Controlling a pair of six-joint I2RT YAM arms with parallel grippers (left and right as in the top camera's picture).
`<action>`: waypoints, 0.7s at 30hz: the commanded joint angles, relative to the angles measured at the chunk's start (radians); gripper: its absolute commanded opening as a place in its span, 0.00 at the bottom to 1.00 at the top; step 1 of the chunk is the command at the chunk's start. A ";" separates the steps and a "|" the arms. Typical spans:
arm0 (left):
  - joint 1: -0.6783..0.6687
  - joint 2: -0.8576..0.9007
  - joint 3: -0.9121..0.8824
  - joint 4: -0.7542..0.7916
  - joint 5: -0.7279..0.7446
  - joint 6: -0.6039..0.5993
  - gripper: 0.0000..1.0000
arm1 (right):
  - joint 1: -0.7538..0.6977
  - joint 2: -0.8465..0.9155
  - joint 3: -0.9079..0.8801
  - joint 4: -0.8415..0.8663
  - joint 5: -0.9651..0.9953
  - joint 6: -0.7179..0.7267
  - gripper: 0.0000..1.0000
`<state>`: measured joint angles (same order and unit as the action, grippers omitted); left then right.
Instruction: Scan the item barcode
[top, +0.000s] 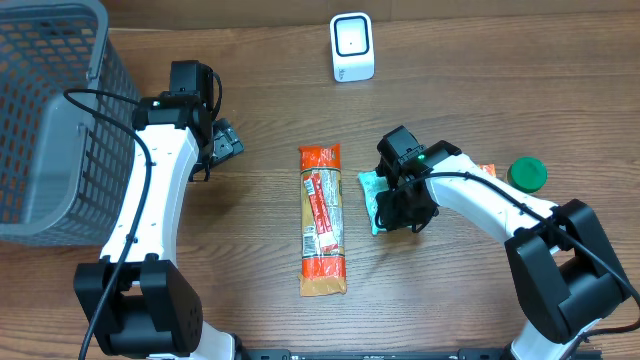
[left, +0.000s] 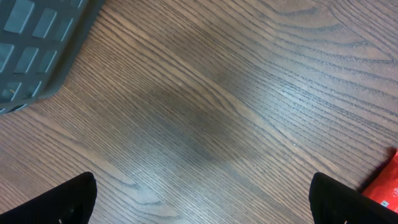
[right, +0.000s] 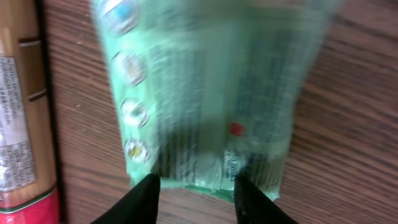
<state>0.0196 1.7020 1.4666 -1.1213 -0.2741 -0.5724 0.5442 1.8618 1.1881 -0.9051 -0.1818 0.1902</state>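
The left gripper gapes wide; the right gripper points down, half open.

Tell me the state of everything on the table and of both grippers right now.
left gripper: wide open, over bare table.
right gripper: partly apart at the green packet's edge, grip unclear.
green packet: flat on the table.
orange package: lying flat, untouched.
scanner: upright.
basket: upright.

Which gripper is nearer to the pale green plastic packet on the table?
Right. The right gripper hangs directly over the pale green plastic packet, jaws at one edge. The left gripper sits far off, beyond the long orange package.
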 joint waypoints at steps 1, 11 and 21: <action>-0.007 -0.019 0.014 0.003 -0.014 0.011 1.00 | 0.000 -0.009 0.011 0.002 0.021 0.021 0.32; -0.007 -0.019 0.014 0.003 -0.014 0.011 1.00 | -0.018 -0.069 0.104 -0.056 -0.034 -0.029 0.43; -0.007 -0.019 0.014 0.003 -0.014 0.011 1.00 | -0.026 -0.070 0.054 -0.048 0.086 -0.032 0.61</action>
<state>0.0196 1.7020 1.4666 -1.1213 -0.2745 -0.5724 0.5220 1.8164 1.2629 -0.9630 -0.1452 0.1635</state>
